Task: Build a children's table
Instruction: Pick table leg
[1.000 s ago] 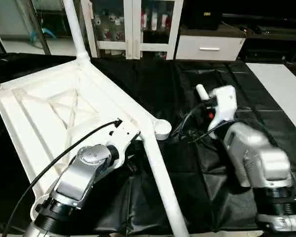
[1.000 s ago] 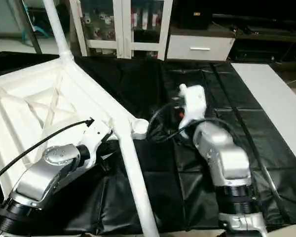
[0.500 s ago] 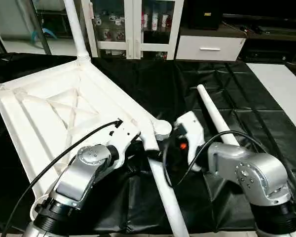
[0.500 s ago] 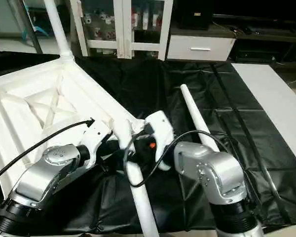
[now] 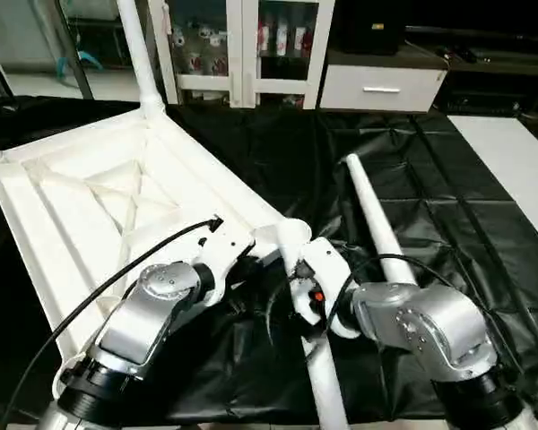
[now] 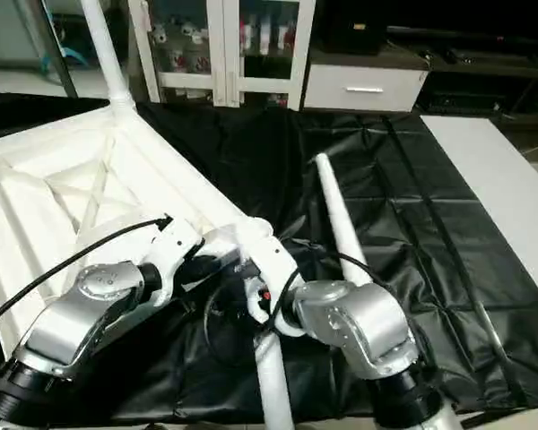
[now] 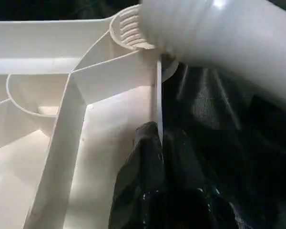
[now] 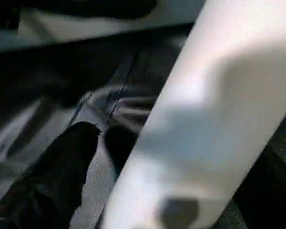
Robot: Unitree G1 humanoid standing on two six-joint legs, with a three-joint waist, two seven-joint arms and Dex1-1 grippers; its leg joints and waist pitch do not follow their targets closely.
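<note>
The white tabletop (image 5: 90,193) lies upside down on the left, ribs up. One leg (image 5: 136,54) stands in its far corner. Another leg (image 5: 327,394) lies with its upper end at the near corner socket (image 5: 291,235) and runs toward me. A loose leg (image 5: 377,224) rests on the black cover to the right. My left gripper (image 5: 245,269) is shut on the tabletop's thin edge wall (image 7: 158,95) beside that socket. My right gripper (image 5: 307,300) is open around the near leg (image 8: 195,119), with one black finger (image 8: 62,167) just apart from it.
A black cover (image 5: 448,206) spreads over the work surface. A white glass-door cabinet (image 5: 242,45) and a white drawer unit (image 5: 381,88) stand behind it. A pale strip (image 5: 511,152) runs along the far right. Cables loop around both wrists.
My right arm has swung left, from the loose leg to the leg at the near corner, leaving the loose leg lying on the cover. The left arm has not moved.
</note>
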